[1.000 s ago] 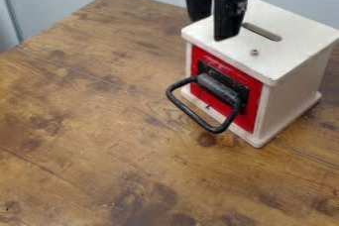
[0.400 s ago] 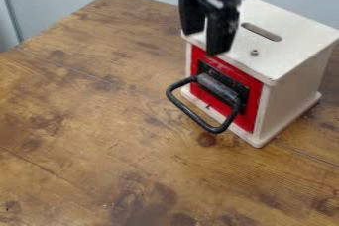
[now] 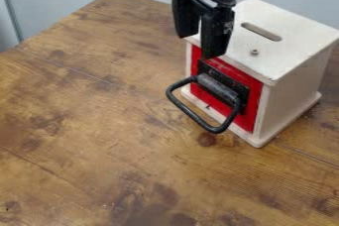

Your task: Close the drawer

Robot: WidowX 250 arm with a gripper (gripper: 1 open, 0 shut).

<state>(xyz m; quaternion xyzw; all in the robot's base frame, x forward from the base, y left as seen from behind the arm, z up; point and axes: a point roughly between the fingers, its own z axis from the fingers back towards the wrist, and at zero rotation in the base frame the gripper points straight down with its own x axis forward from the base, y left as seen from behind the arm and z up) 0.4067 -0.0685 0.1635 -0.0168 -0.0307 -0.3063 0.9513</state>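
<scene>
Claw [image 3: 203,54]: above the box [image 3: 272,47], near your drawer [image 3: 223,89]; it's open and holds nothing.
Handle [image 3: 189,111]: juts forward!

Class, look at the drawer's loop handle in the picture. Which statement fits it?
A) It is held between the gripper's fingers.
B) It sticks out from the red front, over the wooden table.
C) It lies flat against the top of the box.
B: the black handle juts out from the red front over the wooden table.
</scene>
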